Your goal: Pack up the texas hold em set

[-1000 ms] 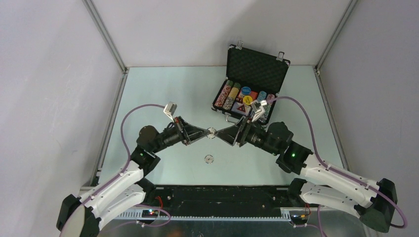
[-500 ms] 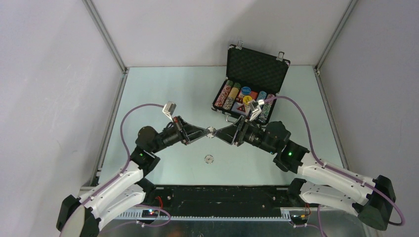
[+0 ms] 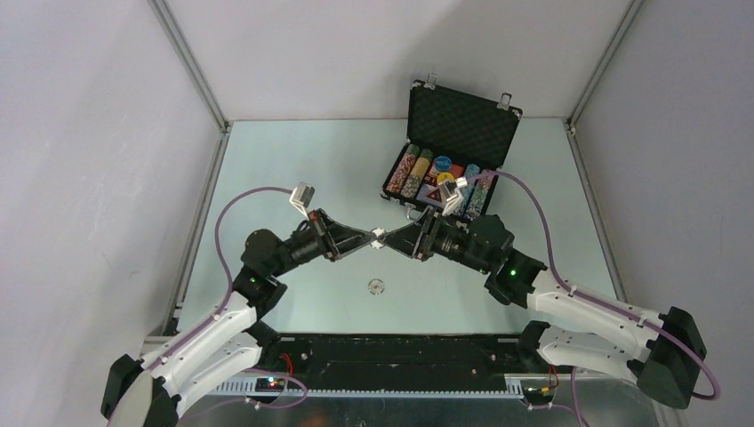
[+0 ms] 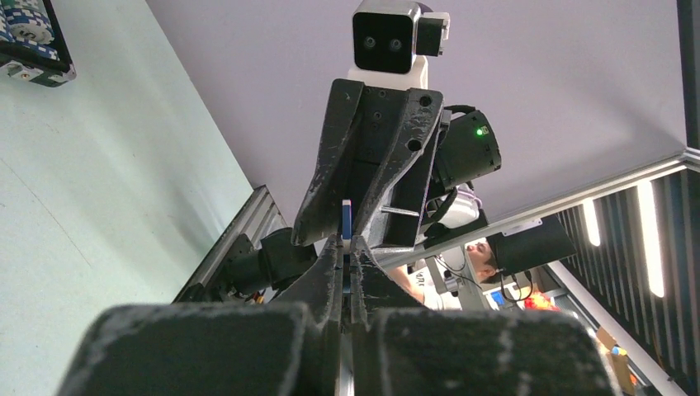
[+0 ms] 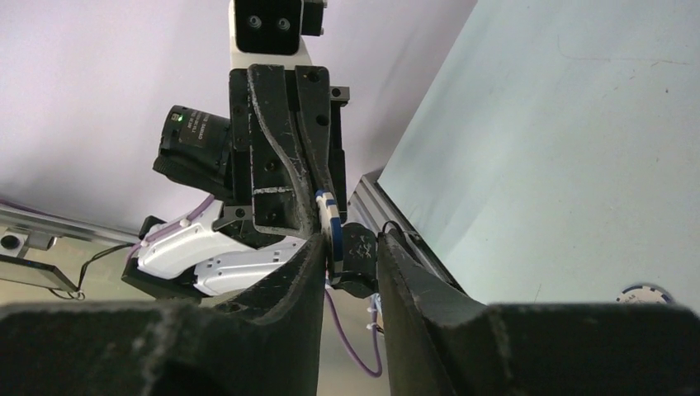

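**Top external.** The left gripper and right gripper meet tip to tip above the pale green table. A small round poker chip sits where they meet. A loose chip lies flat on the table, well apart from the jaws on the side toward the arm bases. Beyond the right wrist stands the black briefcase, open, its ridged foam lid upright. Its tray holds striped chip rows, a yellow disc and a blue disc.

**Left wrist.** The left jaws, rough matte black, are pinched tight on the poker chip. Seen edge-on, its thin blue-and-white rim sticks out past the tips and into the gap between the opposing jaws.

**Right wrist.** The right jaws stand partly apart with the chip's rim between them. The rim is close against one finger, with a plain gap to the other. Whether it touches that finger, I cannot tell.
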Controlling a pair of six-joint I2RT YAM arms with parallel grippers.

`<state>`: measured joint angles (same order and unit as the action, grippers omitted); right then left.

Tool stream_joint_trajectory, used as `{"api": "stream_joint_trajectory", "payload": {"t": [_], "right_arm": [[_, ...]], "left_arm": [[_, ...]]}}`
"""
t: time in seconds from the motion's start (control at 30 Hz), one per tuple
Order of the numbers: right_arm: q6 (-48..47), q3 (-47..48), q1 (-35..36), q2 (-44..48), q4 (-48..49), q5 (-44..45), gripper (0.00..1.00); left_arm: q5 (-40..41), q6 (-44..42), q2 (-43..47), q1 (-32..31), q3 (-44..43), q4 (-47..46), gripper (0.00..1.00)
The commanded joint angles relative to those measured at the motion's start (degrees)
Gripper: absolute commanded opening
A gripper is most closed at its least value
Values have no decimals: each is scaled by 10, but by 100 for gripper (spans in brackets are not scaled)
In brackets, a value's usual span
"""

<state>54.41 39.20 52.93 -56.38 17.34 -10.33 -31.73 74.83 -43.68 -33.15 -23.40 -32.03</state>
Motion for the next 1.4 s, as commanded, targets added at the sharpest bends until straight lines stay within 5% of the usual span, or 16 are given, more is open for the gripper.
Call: {"api": "stream_joint_trajectory", "payload": {"t": [0.0,0.1,0.2,0.23,0.37,0.5,0.63,0.73,0.97,1.13,1.37], "right_arm": [[2,-1,-3,-1,37,-8,30],[1,-2,-3,1,40,-9,0],[-7,-2,-7,8,41,-14,0],[-9,-2,-10,15,36,-12,0],[-46,-2,-49,68,-48,9,0],[-168,-1,-101,128,-136,105,0],[-363,16,-174,121,-211,150,0],[-469,50,-227,93,-242,105,0],[-588,117,-408,6,-212,-89,0],[-734,232,-417,-129,-395,-86,0],[-795,249,-406,-221,-470,-114,0]], "left_arm": [[-3,4,11,-2,2,-23,0],[-2,2,10,-2,5,-23,0],[3,-5,7,-1,7,-23,4],[2,-7,5,-1,5,-23,10],[-5,-21,-3,7,-2,-18,74],[-9,-95,10,43,-21,94,89],[52,-242,52,73,-91,335,93],[119,-323,74,79,-138,474,94],[148,-430,59,93,-173,558,94],[214,-486,53,93,-170,599,93],[252,-491,59,94,-172,617,93]]}}
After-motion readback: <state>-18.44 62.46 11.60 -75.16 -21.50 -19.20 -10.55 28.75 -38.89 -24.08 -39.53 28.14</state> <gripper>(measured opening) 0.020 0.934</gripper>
